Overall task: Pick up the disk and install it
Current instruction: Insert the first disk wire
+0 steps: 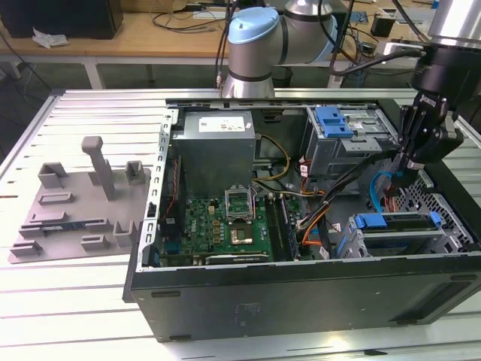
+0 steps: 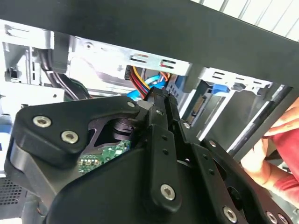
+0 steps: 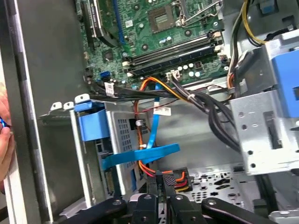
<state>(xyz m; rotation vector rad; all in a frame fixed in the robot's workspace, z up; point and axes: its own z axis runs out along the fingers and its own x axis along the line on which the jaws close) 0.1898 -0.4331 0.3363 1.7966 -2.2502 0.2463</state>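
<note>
Black, with its fingers nearly closed, most likely on something thin, the gripper [image 3: 159,177] hung low inside the open computer case [image 1: 301,301]. Its tip was just beside a red-and-black plug [image 3: 177,177] and near a flat blue cable [image 3: 145,156]. Closed like that it was slim, which probably suited threading between wires.

Close by stood the disk [image 1: 396,222], in the bay at the case's near corner on the exterior view's right, with its blue frame uppermost. It looked seated, since the frame lay level with the bay's top edge.

Room there was tight. The case wall was on one side and a bundle of black and orange wires [image 3: 210,105] crossed on the other. A person's hand [image 2: 266,163] was outside the case, well away from the gripper.

Farther in lay the green circuit board [image 1: 225,226]. Beyond it were the grey drive cage [image 1: 334,124] with its blue latch and the grey power box [image 1: 218,143] against the back wall.

The case lay open side up on the slatted metal desk [image 1: 75,316], so I judged straight up to be the free way out. A grey plastic fixture [image 1: 83,203] sat well apart on the exterior view's left, out of the arm's way.
</note>
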